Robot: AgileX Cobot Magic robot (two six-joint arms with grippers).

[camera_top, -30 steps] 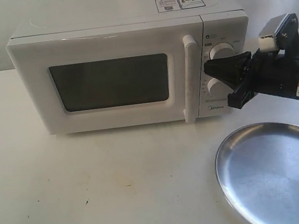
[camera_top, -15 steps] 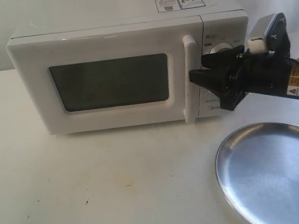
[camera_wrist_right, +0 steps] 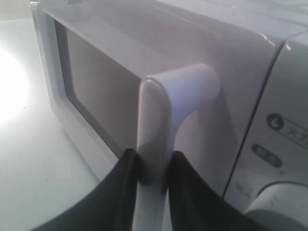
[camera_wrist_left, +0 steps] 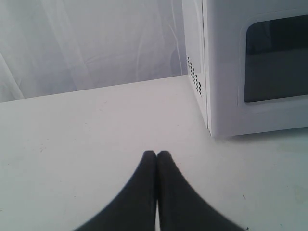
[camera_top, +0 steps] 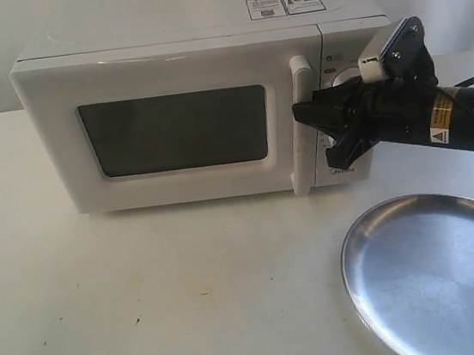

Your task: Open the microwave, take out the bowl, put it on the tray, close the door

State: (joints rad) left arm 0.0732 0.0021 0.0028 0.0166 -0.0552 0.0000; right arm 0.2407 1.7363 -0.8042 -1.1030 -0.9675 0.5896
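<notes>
"White microwave [camera_top: 201, 26] at the back of the worktop [camera_top: 146, 284]: is its door [camera_top: 60, 147] open?"

"No, it sits flush with the body. The window [camera_top: 175, 131] is dark, and nothing behind it can be made out."

"And the right gripper [camera_wrist_right: 151, 161]?"

"At the door's tall handle [camera_wrist_right: 159, 110], reaching in from the dial side. Its jaws pinch the bar, with one black finger [camera_wrist_right: 122, 178] pressed against each side, below the top bend."

"The left gripper [camera_wrist_left: 156, 154]?"

"High over bare worktop, off the microwave's vented side and apart from it. Its jaws are closed tip to tip with nothing between them."

"Where is the tray [camera_top: 439, 274]?"

"The shiny metal tray lies flat on the worktop, in front of the dial end of the microwave and nearer the camera. The picture's edge cuts part of it off."
</notes>
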